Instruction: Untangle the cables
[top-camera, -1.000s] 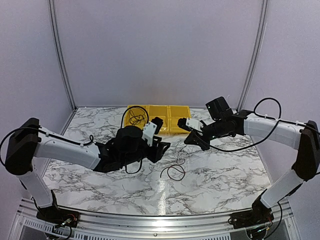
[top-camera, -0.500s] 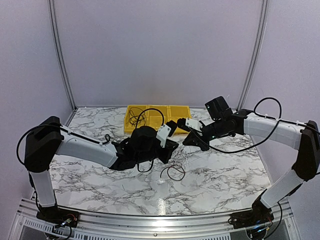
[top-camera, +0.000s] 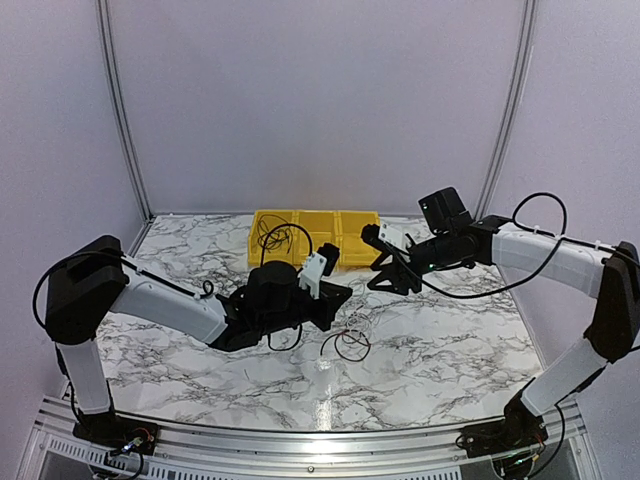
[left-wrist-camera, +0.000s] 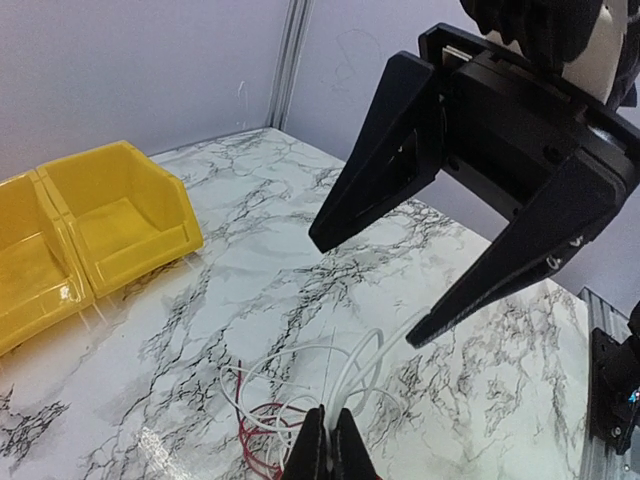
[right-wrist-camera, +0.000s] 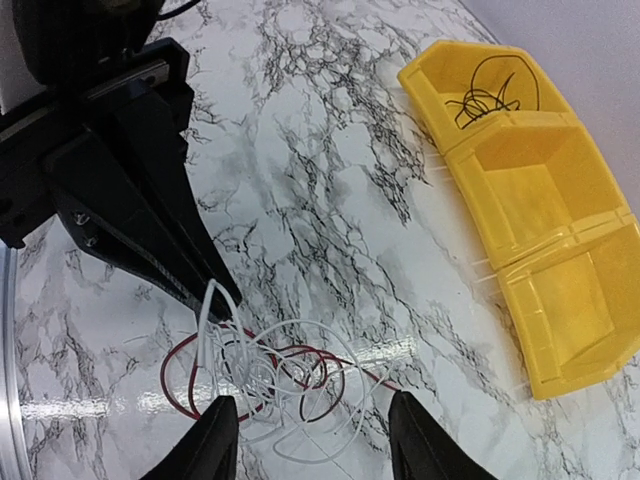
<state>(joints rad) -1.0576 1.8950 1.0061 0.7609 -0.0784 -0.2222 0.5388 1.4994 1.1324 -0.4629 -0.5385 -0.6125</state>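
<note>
The cables (right-wrist-camera: 270, 370) lie in a small tangle of thin white and red loops on the marble table (top-camera: 180, 350), below the right wrist. My left gripper (left-wrist-camera: 330, 445) is shut on a white cable (left-wrist-camera: 350, 375) at the tangle's edge, with the red cable (left-wrist-camera: 262, 438) just to its left. In the top view the left gripper (top-camera: 343, 298) reaches in low from the left. My right gripper (top-camera: 385, 268) hangs open above the tangle (top-camera: 358, 322), nothing between its fingers (right-wrist-camera: 213, 445). The red cable's loop (top-camera: 350, 346) lies nearer the front.
A row of three yellow bins (top-camera: 315, 232) stands at the back of the table. The left bin holds a bunched black cable (right-wrist-camera: 490, 92); the other two bins (right-wrist-camera: 545, 190) look bare. The two grippers' fingers are close together over the tangle.
The left arm reached right to the tangle and its gripper shut on the white cable. The right gripper, shut before, has opened and risen slightly.
</note>
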